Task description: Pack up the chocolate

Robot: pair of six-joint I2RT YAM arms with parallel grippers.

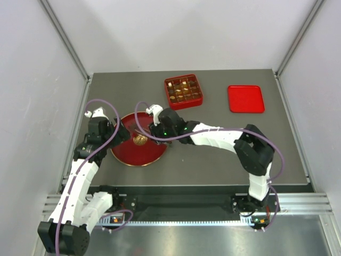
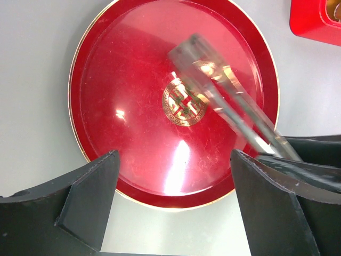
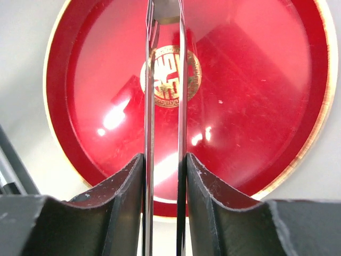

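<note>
The chocolate point(image 1: 183, 90) lies as small tan and brown pieces in the cells of a red box at the back of the table. A round red plate point(image 1: 122, 156) with a gold emblem holds no pieces. My right gripper point(image 1: 162, 131) is shut on metal tongs point(image 3: 149, 106), whose tips hang over the plate's centre point(image 2: 187, 50) with nothing visible between them. My left gripper point(image 1: 118, 133) is open and empty at the plate's left rim; in the left wrist view point(image 2: 174, 160) its jaws straddle the rim point(image 2: 74, 106).
The red box's corner shows at the top right of the left wrist view point(image 2: 314, 21). A flat red lid point(image 1: 245, 98) lies right of the box. Both arms meet over the plate point(image 3: 53, 106). Walls enclose the table.
</note>
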